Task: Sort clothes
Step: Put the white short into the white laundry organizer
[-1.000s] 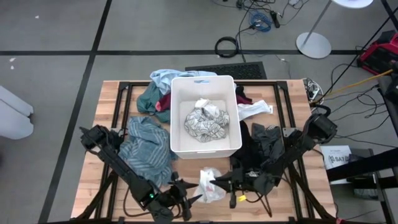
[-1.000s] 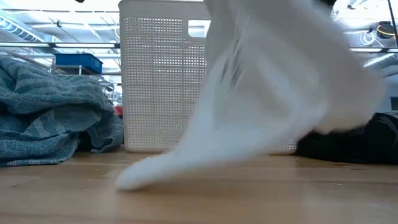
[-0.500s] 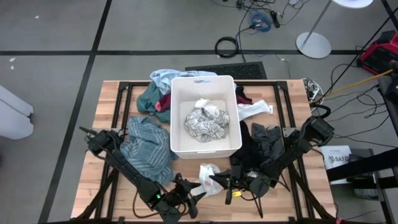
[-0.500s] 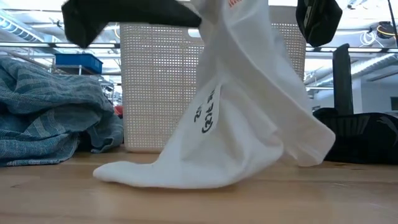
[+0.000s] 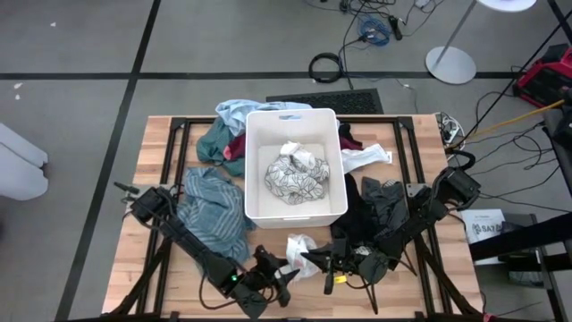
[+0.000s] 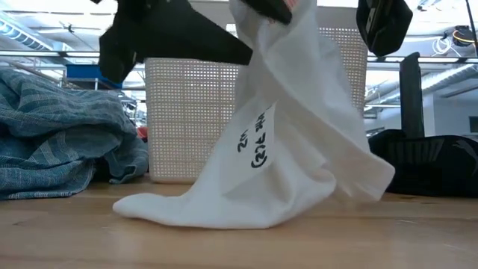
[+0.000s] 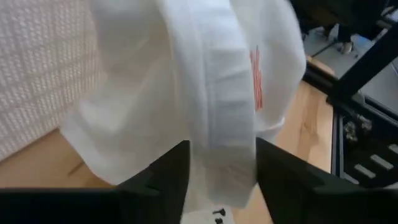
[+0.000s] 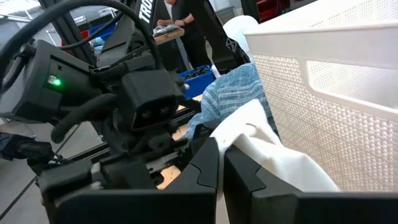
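A white garment [image 5: 302, 246] with black lettering hangs near the table's front middle, its lower end [image 6: 187, 211] lying on the wood. My right gripper [image 8: 221, 167] is shut on its upper part. My left gripper [image 7: 222, 169] reaches in from the table's left, open, with a folded band of the same garment [image 7: 224, 118] between its two fingers. A white bin [image 5: 253, 170] stands behind and holds a white-grey patterned garment [image 5: 297, 174]. A teal striped garment [image 5: 212, 216] lies to the bin's left and black clothes [image 5: 375, 210] to its right. My right gripper pinches an upper fold of the white garment [image 8: 244, 142] between its two fingers. It comes in level from the table's right. The cloth hangs slack below the fingers, with its lower end on the table. My left gripper's fingers [image 7: 171, 171] flank the folded band; whether they touch it I cannot tell.
Light blue [image 5: 234, 112], teal [image 5: 213, 143] and red [image 5: 236, 148] clothes lie heaped at the bin's far left corner. A white piece [image 5: 365, 158] lies to the bin's right. Bare wood shows along the front edge. A person stands in the room beyond.
My left gripper has come down and toward the table's right, up to the white garment, rolling a little as it went. The garment, swinging a second ago, now hangs more steadily with its lower end spread on the wood.
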